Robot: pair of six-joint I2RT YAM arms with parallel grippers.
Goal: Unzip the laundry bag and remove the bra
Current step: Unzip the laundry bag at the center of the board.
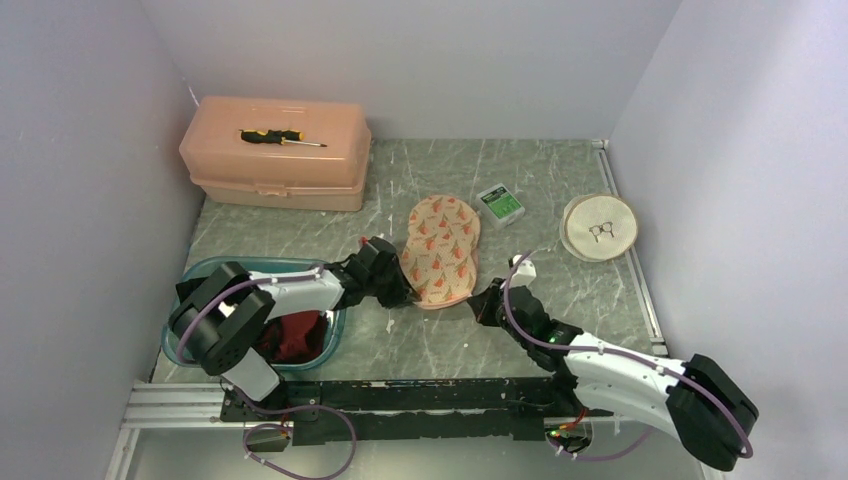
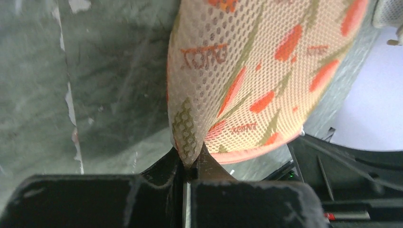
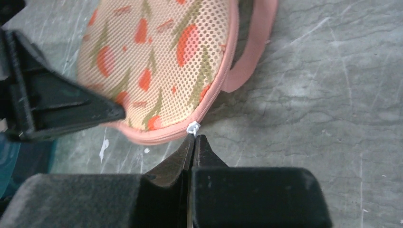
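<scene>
L end effector (image 2: 190,159) clamped shut on edge of mesh laundry bag (image 1: 440,250), mid bench (image 1: 560,180). R end effector (image 3: 193,140) closed, tips touching white zip pull (image 3: 193,127). Red cloth (image 1: 298,335) lies in teal tub (image 1: 338,325), partly under L arm.

Top cam's mounted high at the near edge, tilted down and forward, so it takes in the whole table (image 1: 560,190) up to the back wall (image 1: 420,60). The 2 wrist cams ride low and super close. The left gripper (image 2: 190,161) view faces the laundry bag (image 2: 247,71) edge-on, and the right gripper (image 3: 192,142) view faces its zipper pull (image 3: 193,127). All 3 share that bag.
</scene>
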